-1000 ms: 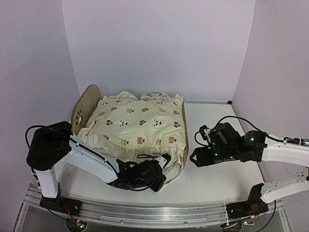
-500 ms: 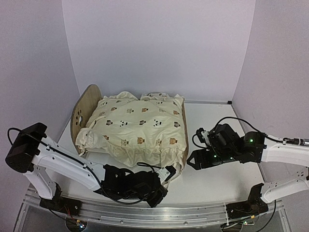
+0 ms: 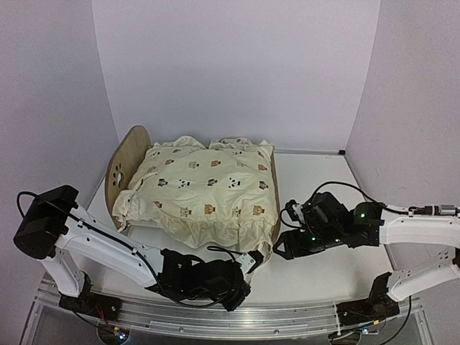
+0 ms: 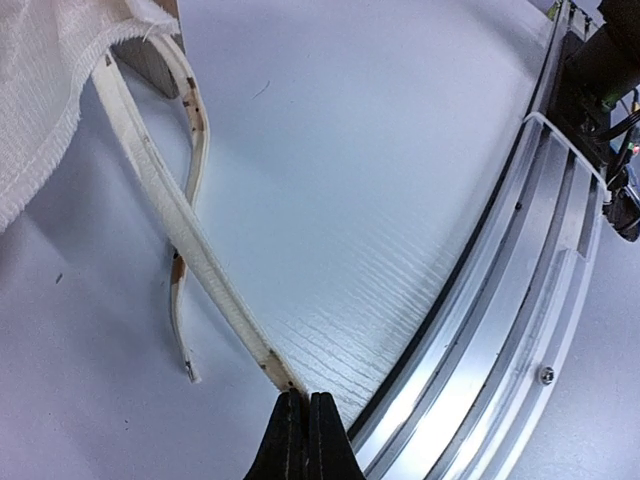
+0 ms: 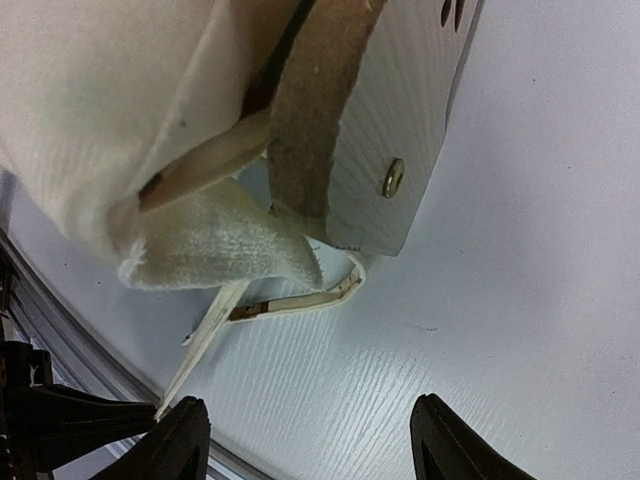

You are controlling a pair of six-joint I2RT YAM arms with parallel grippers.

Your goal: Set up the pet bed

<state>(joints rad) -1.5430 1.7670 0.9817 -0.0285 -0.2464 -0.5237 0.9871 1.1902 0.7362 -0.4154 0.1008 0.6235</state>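
Note:
The pet bed (image 3: 121,167) is a light-wood frame, its arched headboard to the left and its footboard (image 5: 395,120) to the right. A cream animal-print cushion (image 3: 208,188) lies over it and hides the base. My left gripper (image 3: 237,291) sits low by the near rail, shut on the end of a cream tie strap (image 4: 190,255) that runs taut from the cushion's corner (image 4: 35,110). A second strap (image 4: 196,140) hangs loose beside it. My right gripper (image 3: 282,250) is open just off the footboard's near corner, nothing between its fingers (image 5: 185,445).
The aluminium base rail (image 4: 525,290) runs close along the near side of the left gripper. The loose strap (image 5: 300,300) curls on the table under the footboard corner. White walls close in the table at the back and on both sides.
The left gripper has drawn back toward the near rail with the strap, pulling it taut. The right gripper has moved left, closer to the footboard's near corner.

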